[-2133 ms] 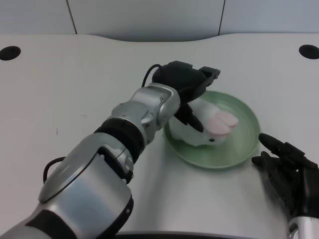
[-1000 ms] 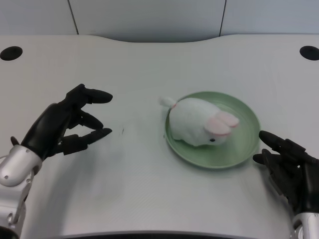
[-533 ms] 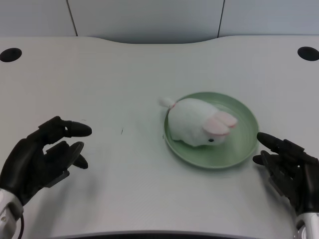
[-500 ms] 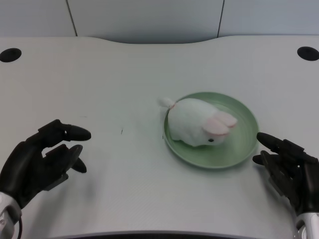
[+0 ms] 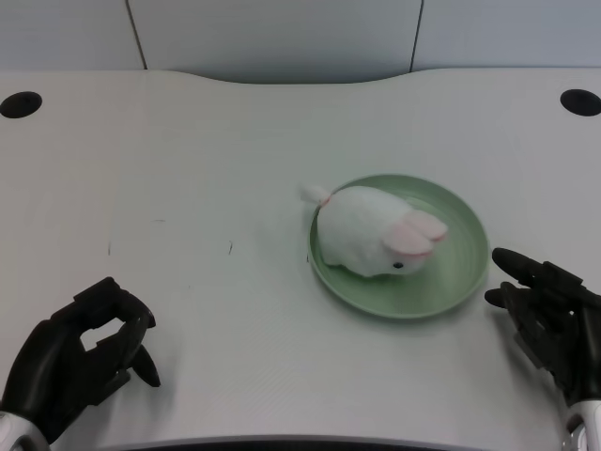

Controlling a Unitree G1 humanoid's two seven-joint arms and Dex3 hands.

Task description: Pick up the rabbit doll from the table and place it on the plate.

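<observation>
Lying on the round pale-green plate (image 5: 456,274) is the white plush rabbit doll (image 5: 364,240) with pink ears, its body on the plate's left half, its head turned toward the near edge of the table and its small tail poking out over the plate's left rim. The plate sits on the white table (image 5: 235,160) a little right of the middle, nearer the front edge than the back. Two dark round holes mark the table's far corners, one at the far left (image 5: 20,103) and one at the far right (image 5: 579,101).

At the near left corner the robot's black left hand (image 5: 80,359) is low over the tabletop, well apart from the plate. Its fingers are curled inward toward the palm and nothing is in its grasp. The black right hand (image 5: 549,315) rests at the near right corner, just beside the plate's right rim, fingers pointing toward the plate.
</observation>
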